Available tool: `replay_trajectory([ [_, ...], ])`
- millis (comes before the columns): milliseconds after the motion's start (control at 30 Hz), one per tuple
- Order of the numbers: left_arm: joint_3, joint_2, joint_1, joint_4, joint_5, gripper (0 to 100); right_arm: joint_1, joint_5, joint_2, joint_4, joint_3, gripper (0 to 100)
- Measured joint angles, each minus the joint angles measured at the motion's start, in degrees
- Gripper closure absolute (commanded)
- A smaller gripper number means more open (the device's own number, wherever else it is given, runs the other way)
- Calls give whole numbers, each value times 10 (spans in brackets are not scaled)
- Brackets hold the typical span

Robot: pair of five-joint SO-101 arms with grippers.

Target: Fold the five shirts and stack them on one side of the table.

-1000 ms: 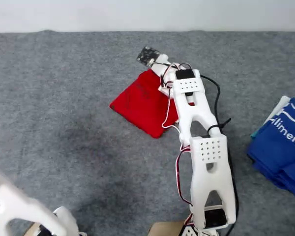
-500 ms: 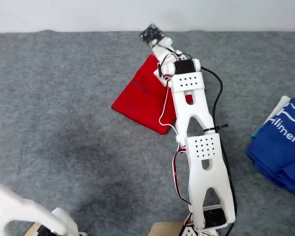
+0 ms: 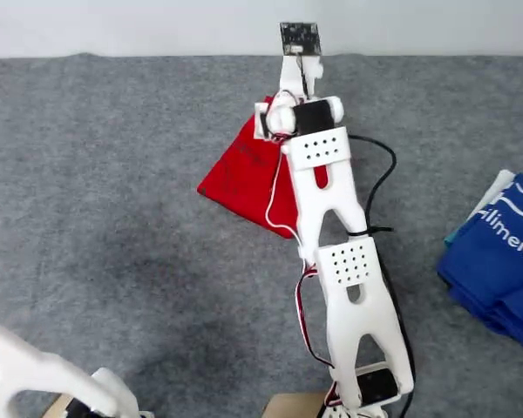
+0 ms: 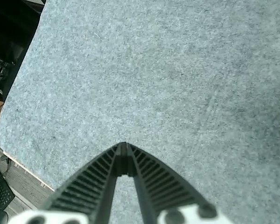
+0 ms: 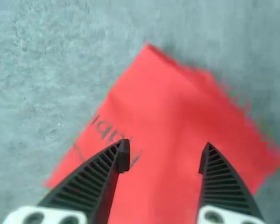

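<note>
High view showed the right arm (image 3: 331, 200) had swung farther across the folded red shirt (image 3: 244, 178) lying mid-table (image 3: 113, 174), right gripper (image 5: 164, 148) spread wide and empty, left gripper (image 4: 126, 150) clenched on nothing, so carrying it to the blue stack (image 3: 497, 261) likely remained.

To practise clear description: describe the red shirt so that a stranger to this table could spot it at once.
On the grey table, look near the middle, toward the far edge, under the right gripper. There lies the red shirt, folded flat. It is the only red thing; the pile of shirts off to the side is blue.
</note>
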Motion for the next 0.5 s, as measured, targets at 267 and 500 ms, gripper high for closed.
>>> replay_trajectory([
  [267,0,0,0,0,0,998,-1,-185,0,56,0,689],
  [500,0,0,0,0,0,998,-2,-224,0,57,61,583],
])
